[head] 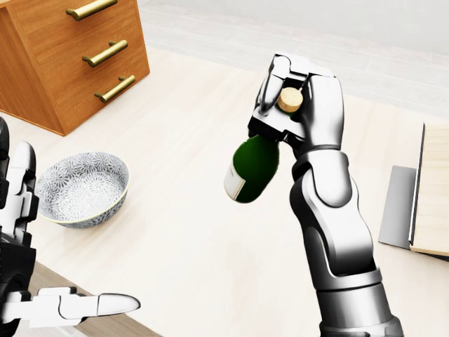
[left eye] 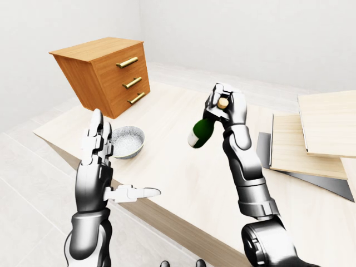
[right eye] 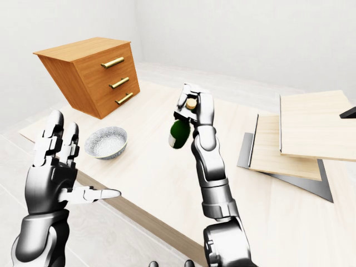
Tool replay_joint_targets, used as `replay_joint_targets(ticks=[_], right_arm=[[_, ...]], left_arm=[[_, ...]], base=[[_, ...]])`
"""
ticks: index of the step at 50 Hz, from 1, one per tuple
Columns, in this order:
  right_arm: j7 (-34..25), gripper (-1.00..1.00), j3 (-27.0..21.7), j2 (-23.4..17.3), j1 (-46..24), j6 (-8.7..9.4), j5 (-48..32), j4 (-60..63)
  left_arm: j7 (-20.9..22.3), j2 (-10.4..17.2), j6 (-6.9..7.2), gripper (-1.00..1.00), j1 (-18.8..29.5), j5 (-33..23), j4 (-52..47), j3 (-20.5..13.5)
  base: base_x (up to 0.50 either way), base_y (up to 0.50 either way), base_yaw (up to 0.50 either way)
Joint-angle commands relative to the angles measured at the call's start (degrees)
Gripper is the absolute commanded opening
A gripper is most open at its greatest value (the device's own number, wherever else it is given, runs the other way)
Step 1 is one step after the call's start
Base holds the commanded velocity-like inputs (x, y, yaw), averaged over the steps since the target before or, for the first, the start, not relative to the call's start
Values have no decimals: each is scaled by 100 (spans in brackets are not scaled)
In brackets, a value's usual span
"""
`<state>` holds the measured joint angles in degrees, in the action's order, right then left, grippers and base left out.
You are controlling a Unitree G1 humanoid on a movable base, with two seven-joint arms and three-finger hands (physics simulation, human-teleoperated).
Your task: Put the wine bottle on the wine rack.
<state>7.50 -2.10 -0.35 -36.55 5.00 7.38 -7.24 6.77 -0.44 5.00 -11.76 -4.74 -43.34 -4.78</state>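
**Bottle Clears the Table in a Bare White Room**

A pale wooden table (left eye: 183,183) fills a plain white room, with a three-drawer chest (left eye: 105,75) and a patterned bowl (head: 82,188) at the left of the views and stacked light boards (right eye: 303,139), possibly the rack, at the right. The right hand (head: 298,105) grips the green wine bottle (head: 252,168) by its neck, fingers closed just under the cork (head: 286,99); the bottle hangs tilted above the tabletop, touching nothing else. The left hand (left eye: 103,167) is held open and empty near the table's edge. The glass looks heavy, smooth and breakable, so a neck grip invites swinging; a hold lower on the body would likely steady it better.
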Motion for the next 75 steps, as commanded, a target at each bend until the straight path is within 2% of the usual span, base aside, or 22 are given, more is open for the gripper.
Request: replay_joint_targets(ticks=[1, 14, 27, 30, 40, 49, 53, 65, 75], right_arm=[[128, -100, -277, -164, -377, 0, 500, 160], [306, -100, -503, -623, -794, 0, 998, -24], [504, -100, -878, -1240, -1493, 0, 1460, -754], [468, -100, -888, -1454, -1694, 0, 1517, -966], [345, -100, -940, -1805, -2111, 0, 1568, -1840], [331, -100, -1167, -2141, -2226, 0, 1814, -2113], [243, -100, -1112, -2331, -2271, 0, 1772, -2337], [23, -100, -1092, -2669, -2709, 0, 1606, -3456], [-117, -100, -1293, -2827, -3001, 0, 1774, -4237]], left_arm=[[-13, 13, 0, 100, 26, -27, 117, 37], [-9, -3, 0, 100, 50, 49, -12, -22], [-11, 1, 0, 100, 3, 87, 56, -50], [1, -2, 0, 100, -55, 104, 89, -73], [3, -10, 0, 100, -38, 127, 175, -136], [5, -15, 0, 100, -36, 164, 265, -173], [3, -16, 0, 100, -26, 157, 227, -159], [-13, -6, 0, 100, 4, 91, 87, -106], [-14, 5, 0, 100, 38, 79, 32, -111]], base=[[0, 0, 0], [0, 0, 0], [0, 0, 0], [0, 0, 0], [0, 0, 0], [0, 0, 0], [0, 0, 0], [0, 0, 0], [0, 0, 0]])
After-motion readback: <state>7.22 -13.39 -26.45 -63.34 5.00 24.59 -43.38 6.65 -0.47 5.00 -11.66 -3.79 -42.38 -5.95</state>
